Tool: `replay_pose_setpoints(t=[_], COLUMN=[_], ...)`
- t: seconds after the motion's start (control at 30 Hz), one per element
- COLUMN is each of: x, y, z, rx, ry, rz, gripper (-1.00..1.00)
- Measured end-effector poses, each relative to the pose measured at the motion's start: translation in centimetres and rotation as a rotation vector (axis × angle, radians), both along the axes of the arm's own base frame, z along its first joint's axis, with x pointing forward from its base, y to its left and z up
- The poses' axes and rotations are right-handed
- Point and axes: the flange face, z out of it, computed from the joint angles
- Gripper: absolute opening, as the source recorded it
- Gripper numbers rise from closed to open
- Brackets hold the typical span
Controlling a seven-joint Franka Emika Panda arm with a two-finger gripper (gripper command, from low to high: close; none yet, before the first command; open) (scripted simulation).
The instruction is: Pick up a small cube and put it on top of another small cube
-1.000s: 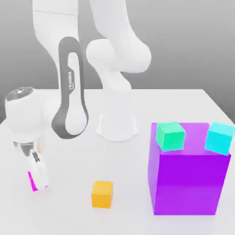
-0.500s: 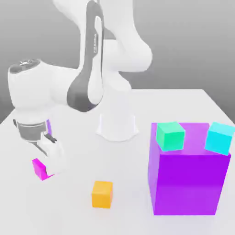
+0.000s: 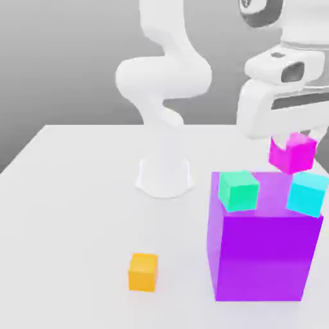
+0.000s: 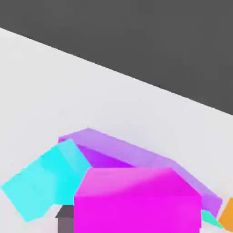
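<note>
The small magenta cube [image 3: 293,153] hangs in the air under my gripper [image 3: 292,144], which is shut on it. It is just above the cyan cube [image 3: 307,193], slightly toward the exterior view's left of it. The cyan cube rests on the big purple block [image 3: 263,256] at its front right corner. In the hand view the magenta cube [image 4: 136,200] sits close in front of the camera, with the cyan cube [image 4: 45,182] and the purple block [image 4: 132,152] beyond it.
A green cube [image 3: 238,191] rests on the purple block beside the cyan one. An orange cube [image 3: 143,272] lies on the white table [image 3: 71,212] near the front. The arm's white base [image 3: 164,177] stands at the table's middle back.
The magenta cube has been lifted off the table at the exterior view's left and carried across to the right, above the purple block, by the cyan cube.
</note>
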Motion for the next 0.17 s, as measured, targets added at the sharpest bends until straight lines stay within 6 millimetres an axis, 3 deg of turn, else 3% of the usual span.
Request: replay_pose_setpoints(t=[0.03, 0.07, 0.17], x=[-0.21, -0.34, -0.34], y=[0.29, 0.43, 0.43], z=[-1.34, -2.21, -2.21], rx=[-0.001, -0.002, -0.002], ry=[0.0, 0.0, 0.0], rz=[0.009, 0.014, 0.014], gripper=[-1.0, 1.0, 1.0])
